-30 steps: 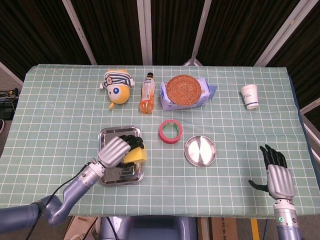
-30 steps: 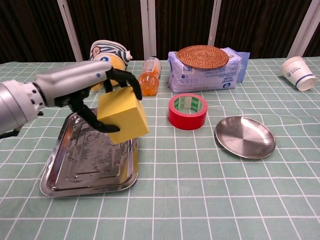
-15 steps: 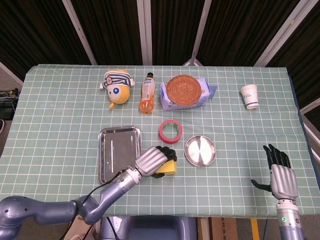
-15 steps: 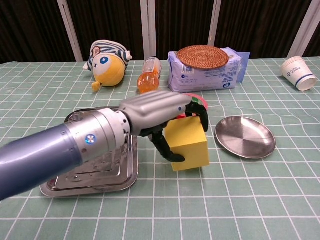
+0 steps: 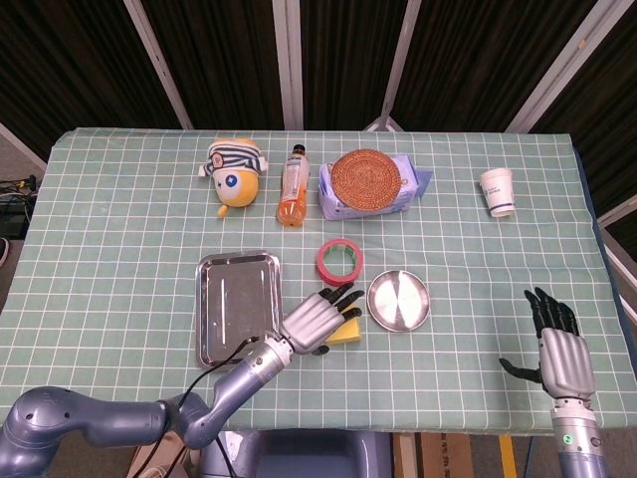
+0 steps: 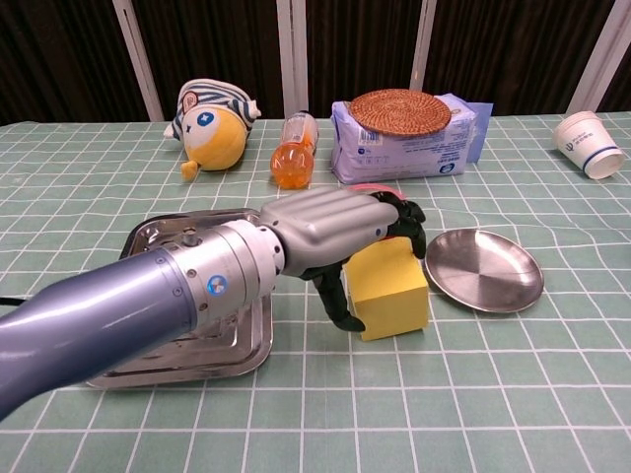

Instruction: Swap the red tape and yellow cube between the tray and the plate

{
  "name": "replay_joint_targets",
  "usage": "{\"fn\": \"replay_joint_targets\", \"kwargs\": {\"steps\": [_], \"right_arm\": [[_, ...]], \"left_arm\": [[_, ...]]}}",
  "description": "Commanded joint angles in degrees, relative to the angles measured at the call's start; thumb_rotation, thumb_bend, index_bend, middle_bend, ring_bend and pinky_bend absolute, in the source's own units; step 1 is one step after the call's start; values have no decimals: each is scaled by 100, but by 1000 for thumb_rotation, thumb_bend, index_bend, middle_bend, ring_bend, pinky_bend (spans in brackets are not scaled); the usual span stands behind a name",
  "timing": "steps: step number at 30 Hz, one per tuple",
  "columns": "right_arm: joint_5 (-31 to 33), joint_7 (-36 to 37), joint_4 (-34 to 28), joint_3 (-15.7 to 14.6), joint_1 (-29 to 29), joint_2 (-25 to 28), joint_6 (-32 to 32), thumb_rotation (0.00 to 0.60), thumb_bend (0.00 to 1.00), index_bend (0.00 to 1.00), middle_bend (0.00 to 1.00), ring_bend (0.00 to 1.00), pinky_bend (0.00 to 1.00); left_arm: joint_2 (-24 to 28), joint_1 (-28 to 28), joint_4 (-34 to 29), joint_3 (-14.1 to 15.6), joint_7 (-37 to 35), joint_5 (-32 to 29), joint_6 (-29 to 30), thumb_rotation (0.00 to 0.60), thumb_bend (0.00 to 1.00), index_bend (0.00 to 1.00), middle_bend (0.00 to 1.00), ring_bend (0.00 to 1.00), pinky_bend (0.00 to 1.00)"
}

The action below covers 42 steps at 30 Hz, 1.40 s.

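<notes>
The yellow cube stands on the table between the steel tray and the round steel plate. My left hand lies over its top with the fingers stretched out and spread, the thumb beside its left face. The red tape lies flat on the table behind the cube; in the chest view only a sliver of the tape shows past the hand. The tray holds nothing, and so does the plate. My right hand hovers open at the near right.
Along the back stand a striped plush toy, an orange bottle, a tissue pack with a woven coaster on it, and a paper cup at the far right.
My left hand carried the cube from over the tray rightward and down onto the table beside the plate. Its fingers have uncurled from the cube. The right hand barely moved.
</notes>
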Motion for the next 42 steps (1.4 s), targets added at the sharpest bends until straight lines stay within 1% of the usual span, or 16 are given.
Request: {"fn": "replay_joint_targets", "kwargs": {"steps": [1,5,7,11,14,17,22,23,25,30,34,35,37,40,41,42], "right_arm": [[13,-21,5,12,-4,-9,4,600,15,0,0,0,0],[51,-40,4,34,-14,-9,3,600,15,0,0,0,0],[47,-32,3,38,-19,-1,2,600,15,0,0,0,0],[19,-25,55,37,-7,2,-32,600,15,0,0,0,0],[15,-39,135,27,37,-37,-131,600,15,0,0,0,0],[20,-103,181,21,75,-94,-194,600,15,0,0,0,0],[20,-219,208,11,111,-180,-234,600,15,0,0,0,0],[30,-242,215,11,117,-195,-245,600,15,0,0,0,0],[80,-294,244,20,138,-237,-285,600,15,0,0,0,0],[128,-292,266,31,156,-261,-336,600,15,0,0,0,0],[167,-329,304,45,177,-294,-366,600,14,0,0,0,0],[207,-346,337,58,197,-317,-402,600,14,0,0,0,0],[289,-363,384,96,224,-362,-443,600,15,0,0,0,0],[342,-374,409,124,240,-395,-457,600,15,0,0,0,0],[361,-399,425,128,247,-410,-463,600,15,0,0,0,0],[369,-410,430,129,252,-415,-468,600,15,0,0,0,0]], "left_arm": [[317,-14,-575,-108,506,-506,87,600,61,223,1,0,198],[561,7,-1007,-128,919,-857,325,600,22,197,0,0,161],[674,56,-1180,-125,976,-864,505,600,22,196,0,0,159],[1155,361,-1549,49,894,-261,1140,600,21,196,0,0,160],[1753,713,-1807,271,859,513,1825,600,22,196,0,0,161],[2246,1066,-1967,457,493,1025,2329,600,22,196,0,0,162],[2949,1455,-2210,710,-75,1183,2522,600,22,195,0,0,162],[3081,1518,-2265,769,-277,1178,2498,600,22,194,0,0,162],[3320,1689,-2224,855,-989,1210,2524,600,22,193,0,0,162],[3116,1723,-1463,722,-1580,1516,2747,600,22,192,0,0,162],[2629,1543,-607,491,-2411,1540,2643,600,21,192,0,0,162],[2388,1304,-254,349,-2643,1376,2265,600,20,192,0,0,162],[2069,926,235,138,-2645,1137,1710,600,18,192,0,0,162],[1827,591,397,-63,-2554,808,1161,600,14,192,0,0,158],[1722,420,419,-172,-2550,606,864,600,11,192,0,0,153],[1689,357,430,-216,-2527,516,752,600,7,192,0,0,147]]}}
